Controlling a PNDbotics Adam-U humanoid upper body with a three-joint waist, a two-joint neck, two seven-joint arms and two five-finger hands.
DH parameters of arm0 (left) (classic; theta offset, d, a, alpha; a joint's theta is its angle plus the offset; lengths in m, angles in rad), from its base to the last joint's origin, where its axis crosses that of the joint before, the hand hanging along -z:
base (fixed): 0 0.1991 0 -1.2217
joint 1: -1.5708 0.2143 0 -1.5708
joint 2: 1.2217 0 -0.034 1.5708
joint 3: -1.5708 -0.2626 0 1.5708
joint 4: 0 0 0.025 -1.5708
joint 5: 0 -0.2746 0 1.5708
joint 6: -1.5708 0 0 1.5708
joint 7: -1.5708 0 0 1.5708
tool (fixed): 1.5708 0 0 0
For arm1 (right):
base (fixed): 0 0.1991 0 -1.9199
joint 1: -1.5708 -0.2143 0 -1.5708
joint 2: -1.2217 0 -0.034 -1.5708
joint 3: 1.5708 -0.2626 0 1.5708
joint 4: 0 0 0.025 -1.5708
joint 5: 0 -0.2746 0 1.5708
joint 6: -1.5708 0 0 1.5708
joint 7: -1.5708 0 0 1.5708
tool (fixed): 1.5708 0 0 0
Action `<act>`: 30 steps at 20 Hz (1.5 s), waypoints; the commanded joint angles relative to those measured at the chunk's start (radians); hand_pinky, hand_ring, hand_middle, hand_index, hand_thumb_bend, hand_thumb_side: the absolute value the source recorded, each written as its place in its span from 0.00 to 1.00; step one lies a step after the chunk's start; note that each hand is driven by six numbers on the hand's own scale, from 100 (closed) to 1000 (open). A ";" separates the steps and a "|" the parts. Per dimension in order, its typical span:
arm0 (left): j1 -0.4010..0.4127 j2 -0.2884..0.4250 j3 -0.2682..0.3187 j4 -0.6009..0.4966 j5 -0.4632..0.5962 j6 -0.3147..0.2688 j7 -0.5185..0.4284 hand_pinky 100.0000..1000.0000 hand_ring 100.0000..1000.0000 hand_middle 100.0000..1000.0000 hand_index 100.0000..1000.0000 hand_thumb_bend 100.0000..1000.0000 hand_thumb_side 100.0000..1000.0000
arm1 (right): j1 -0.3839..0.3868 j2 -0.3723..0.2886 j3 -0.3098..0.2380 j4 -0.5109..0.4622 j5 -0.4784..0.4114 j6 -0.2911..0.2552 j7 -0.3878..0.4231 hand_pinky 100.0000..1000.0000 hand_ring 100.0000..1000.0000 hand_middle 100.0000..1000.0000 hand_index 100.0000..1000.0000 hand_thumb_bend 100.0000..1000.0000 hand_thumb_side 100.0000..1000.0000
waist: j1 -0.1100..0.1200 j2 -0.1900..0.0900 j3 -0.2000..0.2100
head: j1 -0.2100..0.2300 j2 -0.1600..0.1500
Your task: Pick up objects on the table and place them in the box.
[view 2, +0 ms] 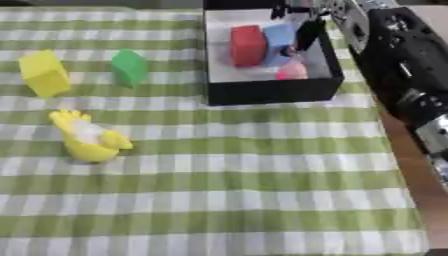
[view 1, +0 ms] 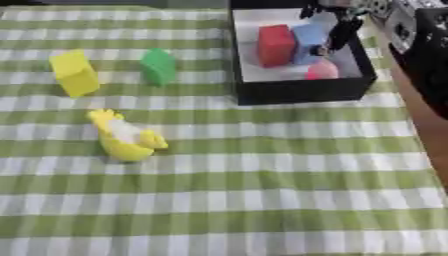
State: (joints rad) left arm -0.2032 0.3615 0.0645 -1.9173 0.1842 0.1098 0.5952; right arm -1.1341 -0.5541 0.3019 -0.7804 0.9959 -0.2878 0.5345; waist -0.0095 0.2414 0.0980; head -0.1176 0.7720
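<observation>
A black box (view 1: 297, 93) with a white floor stands at the back right of the green checked cloth. Inside it are a red block (view 1: 276, 45), a blue block (view 1: 306, 40) and a pink round thing (view 1: 322, 71). My right hand (view 1: 343, 27) hangs over the box's far right corner. Its dark fingers are spread and point down beside the blue block, curled round nothing. On the cloth to the left lie a yellow block (view 1: 74, 72), a green block (view 1: 158, 66) and, nearer, a yellow banana-like toy (view 1: 127, 137). My left hand does not show.
My right arm (view 2: 402, 55), black with silver joints, runs down the right side above the table's brown edge (view 1: 430, 125). The cloth (view 1: 262, 200) stretches from the box to the near edge.
</observation>
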 commanded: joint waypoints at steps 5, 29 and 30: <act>-0.008 0.023 0.007 -0.019 -0.002 -0.001 -0.001 0.69 0.73 0.76 0.79 0.21 0.58 | -0.018 -0.027 -0.030 -0.048 -0.008 0.039 0.027 0.92 0.89 0.81 0.93 0.38 0.46 | 0.003 -0.014 -0.005 | 0.005 -0.002; -0.066 0.174 -0.012 -0.062 -0.047 0.040 -0.051 0.70 0.74 0.77 0.81 0.21 0.51 | 0.566 -0.307 -0.322 -1.218 -1.375 0.289 -0.462 0.91 0.75 0.59 0.79 0.00 0.10 | 0.035 -0.013 -0.047 | 0.047 -0.002; -0.076 0.208 -0.018 -0.071 -0.062 0.049 -0.070 0.70 0.74 0.77 0.81 0.21 0.50 | 0.587 -0.305 -0.329 -1.219 -1.373 0.275 -0.465 0.91 0.74 0.59 0.79 0.00 0.10 | 0.037 -0.014 -0.049 | 0.048 -0.002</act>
State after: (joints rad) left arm -0.2662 0.5073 0.0470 -1.9611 0.1378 0.1526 0.5410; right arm -0.5404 -0.8287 -0.0014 -1.9757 -0.3664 0.0086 0.0773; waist 0.0151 0.2414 0.0492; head -0.0733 0.7722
